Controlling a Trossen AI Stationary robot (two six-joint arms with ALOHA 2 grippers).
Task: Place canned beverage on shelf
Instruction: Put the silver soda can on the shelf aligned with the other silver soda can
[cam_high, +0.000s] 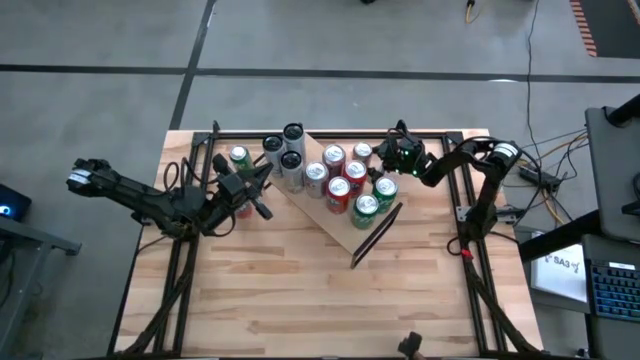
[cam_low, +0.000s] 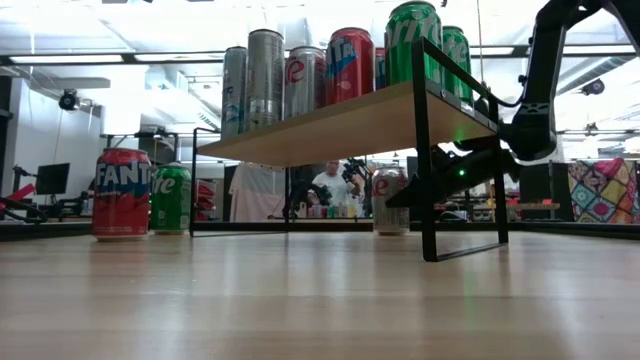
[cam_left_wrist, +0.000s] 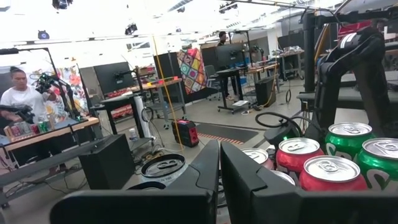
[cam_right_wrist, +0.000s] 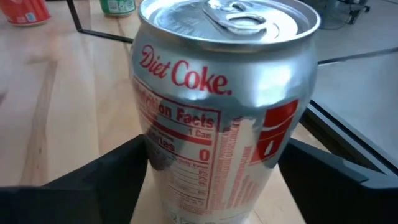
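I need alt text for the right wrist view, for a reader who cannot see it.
A silver Diet Coke can fills the view, standing upright on the wooden table between the right gripper with its open jaws on either side. A red can and a green can stand behind.

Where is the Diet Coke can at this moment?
The Diet Coke can stands on the tabletop a little right of its middle, behind the shelf, between the right pincer's open fingers; the low view shows it under the shelf board.

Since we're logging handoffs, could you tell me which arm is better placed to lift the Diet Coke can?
The right. Its gripper already brackets the Diet Coke can beside the shelf; the left gripper is shut, across the table.
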